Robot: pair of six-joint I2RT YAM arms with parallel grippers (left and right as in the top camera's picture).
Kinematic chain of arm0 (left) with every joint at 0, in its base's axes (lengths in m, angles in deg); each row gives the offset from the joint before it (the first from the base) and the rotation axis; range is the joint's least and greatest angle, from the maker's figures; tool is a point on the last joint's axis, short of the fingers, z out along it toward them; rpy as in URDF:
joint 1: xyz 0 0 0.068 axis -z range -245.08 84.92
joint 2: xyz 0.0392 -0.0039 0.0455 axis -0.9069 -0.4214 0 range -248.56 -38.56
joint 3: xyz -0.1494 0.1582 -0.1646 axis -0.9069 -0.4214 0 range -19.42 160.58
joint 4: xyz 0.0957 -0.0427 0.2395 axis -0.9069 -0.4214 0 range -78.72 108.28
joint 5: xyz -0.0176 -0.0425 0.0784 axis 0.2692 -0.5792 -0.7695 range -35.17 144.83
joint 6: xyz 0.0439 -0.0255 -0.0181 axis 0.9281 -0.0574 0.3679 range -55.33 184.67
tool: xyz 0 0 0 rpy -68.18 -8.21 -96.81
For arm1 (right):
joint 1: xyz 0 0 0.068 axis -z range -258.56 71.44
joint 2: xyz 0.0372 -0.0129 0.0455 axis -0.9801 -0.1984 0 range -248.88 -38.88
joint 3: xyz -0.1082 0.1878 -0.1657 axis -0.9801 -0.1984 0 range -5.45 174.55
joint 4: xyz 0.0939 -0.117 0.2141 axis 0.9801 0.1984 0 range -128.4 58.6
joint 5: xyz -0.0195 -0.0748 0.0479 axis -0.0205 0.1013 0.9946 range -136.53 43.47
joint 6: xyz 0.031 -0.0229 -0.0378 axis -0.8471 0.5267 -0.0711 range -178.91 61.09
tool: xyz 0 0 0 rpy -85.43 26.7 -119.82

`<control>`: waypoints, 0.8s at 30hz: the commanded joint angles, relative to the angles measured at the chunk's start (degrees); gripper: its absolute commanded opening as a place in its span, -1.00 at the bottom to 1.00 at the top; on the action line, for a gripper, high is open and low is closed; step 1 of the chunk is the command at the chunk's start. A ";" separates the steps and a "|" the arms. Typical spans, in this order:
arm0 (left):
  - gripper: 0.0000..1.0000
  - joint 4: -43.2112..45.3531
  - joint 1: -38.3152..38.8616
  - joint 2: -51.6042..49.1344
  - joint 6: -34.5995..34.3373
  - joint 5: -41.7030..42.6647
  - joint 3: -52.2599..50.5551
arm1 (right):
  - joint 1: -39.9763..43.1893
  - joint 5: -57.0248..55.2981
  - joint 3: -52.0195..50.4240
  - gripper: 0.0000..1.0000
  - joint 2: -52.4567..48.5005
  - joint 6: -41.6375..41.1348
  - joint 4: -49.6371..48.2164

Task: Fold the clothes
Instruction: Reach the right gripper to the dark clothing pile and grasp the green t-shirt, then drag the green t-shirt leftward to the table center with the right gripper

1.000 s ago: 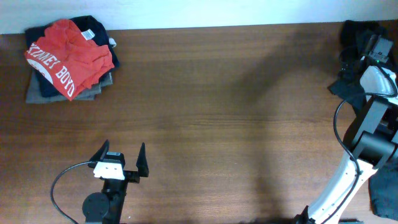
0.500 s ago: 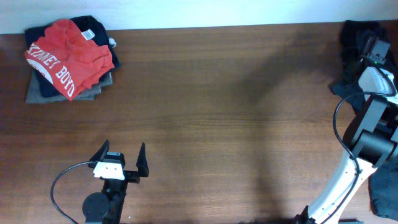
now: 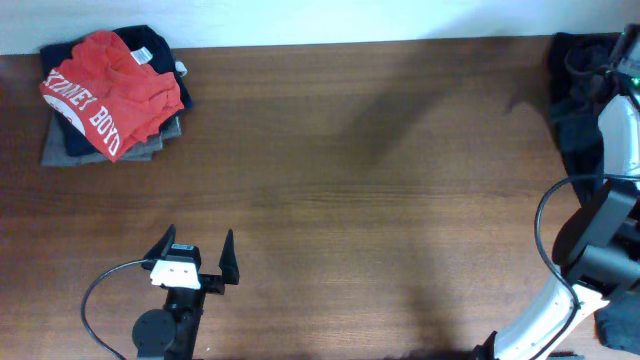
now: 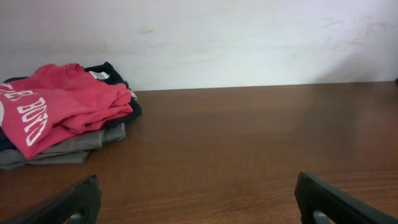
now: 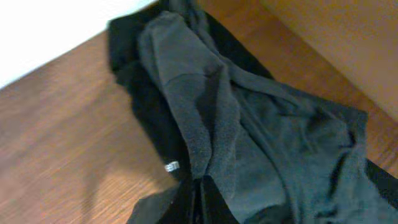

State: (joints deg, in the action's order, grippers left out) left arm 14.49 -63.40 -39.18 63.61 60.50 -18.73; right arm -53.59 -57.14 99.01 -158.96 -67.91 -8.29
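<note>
- Just now the right tool (image 5: 200, 202) has snapped closed; a second ago its jaws stood wide. In the right wrist view a ridge of the dark garment (image 5: 249, 124) runs down into the pinched fingertips, so it looks gripped.
- Overhead, the right arm has swung toward the far right corner, and the dark garment there has bunched up under it instead of spreading out as before.
- My reading: the pick-up is made, and the garment next needs dragging onto the bare surface (image 3: 350, 200) to be spread out and folded.
- The left tool (image 3: 200, 238) sits at the near left, jaws wide apart, holding nothing.
- A stack lies at the far left corner, with the red shirt (image 3: 110, 85) on top of darker and grey pieces, well apart from both arms.
- Another dark cloth (image 3: 620, 315) shows at the near right edge, beside the right arm's base.
- Nothing blocks the middle, though the garment may catch on the right arm's cable (image 3: 545, 200).
</note>
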 commanded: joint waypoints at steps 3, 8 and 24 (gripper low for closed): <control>0.98 -0.17 -0.35 0.26 0.72 0.59 -0.17 | -5.86 5.14 1.31 -0.93 3.87 -0.13 2.62; 0.98 -0.20 -0.35 0.26 0.72 0.59 -0.17 | -13.90 15.69 1.31 -0.92 5.99 -0.15 6.21; 0.98 -0.20 -0.35 0.26 0.72 0.59 -0.17 | -43.08 17.94 1.29 -0.92 5.46 -4.04 8.74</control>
State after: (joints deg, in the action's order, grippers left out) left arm 14.49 -63.40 -39.18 63.61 60.50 -18.73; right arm -92.89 -40.44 99.01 -155.55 -70.90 0.78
